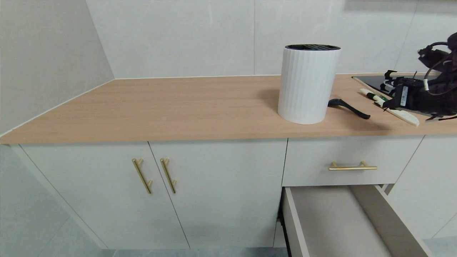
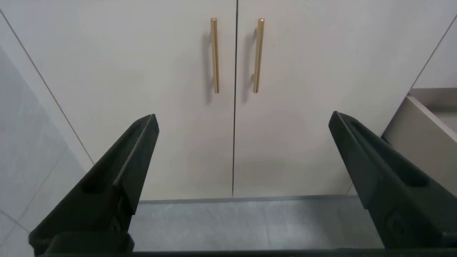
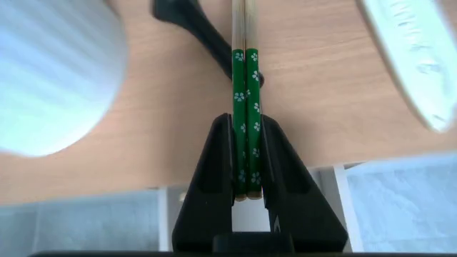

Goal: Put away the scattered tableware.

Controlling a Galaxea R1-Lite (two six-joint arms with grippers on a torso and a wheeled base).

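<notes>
Right gripper: clamped on a pair of chopsticks, held low over the right end of the countertop, beside the cooktop.
Chopsticks: pinched side by side between the black fingers at their green, flower-printed ends; pale plain lengths reaching out past the fingertips above the wood.
Left gripper: fingers spread wide with nothing between them, down in front of the cabinet doors, facing them.
Countertop: light wood, running along a pale tiled wall into the corner.
Cutlery holder: white ribbed cylinder with a black slotted top, upright on the countertop above the seam between doors and drawers.
Black utensil: lying flat just to the right of the holder, one end hidden behind it; kind impossible to tell.
White flat utensil: lying near the front edge of the countertop at the right, close under the right gripper; apart from the black utensil.
Cooktop: black glass panel set in the countertop at the rear right.
Cabinet doors: two, closed, with a pair of upright brass bar handles near the middle seam.
Upper drawer: closed, brass handle horizontal.
Lower drawer: pulled well out below the upper one, beige inside.
</notes>
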